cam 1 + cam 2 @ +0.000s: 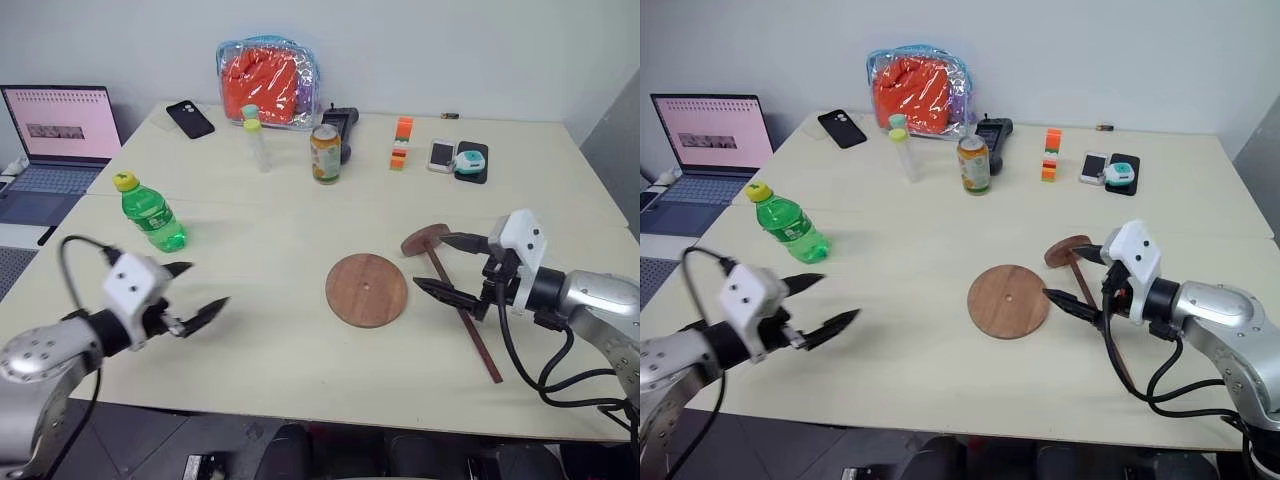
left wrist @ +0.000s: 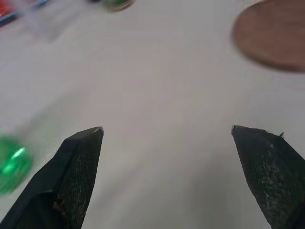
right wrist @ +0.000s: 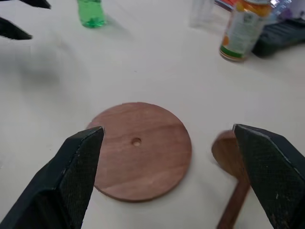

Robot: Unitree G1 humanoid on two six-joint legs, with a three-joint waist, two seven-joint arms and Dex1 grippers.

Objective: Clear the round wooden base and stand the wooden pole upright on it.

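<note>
two grippers hang low over the near part of the pale worktop (image 1: 270, 230), both with jaws released and empty: the left gripper (image 1: 197, 293) at the near left, the right gripper (image 1: 440, 266) at the near right, poised above the wooden pole (image 1: 462, 312). the pole lies flat on the worktop, its disc end just beside the round wooden base (image 1: 367, 289), apart from it on the right. the base lies bare, its small centre hole showing. farther back stand a green bottle (image 1: 150, 212) at left and a drink can (image 1: 325, 154) near the middle, with a black phone (image 1: 190, 119), an orange bag (image 1: 268, 80) and a laptop (image 1: 60, 135) beyond.
</note>
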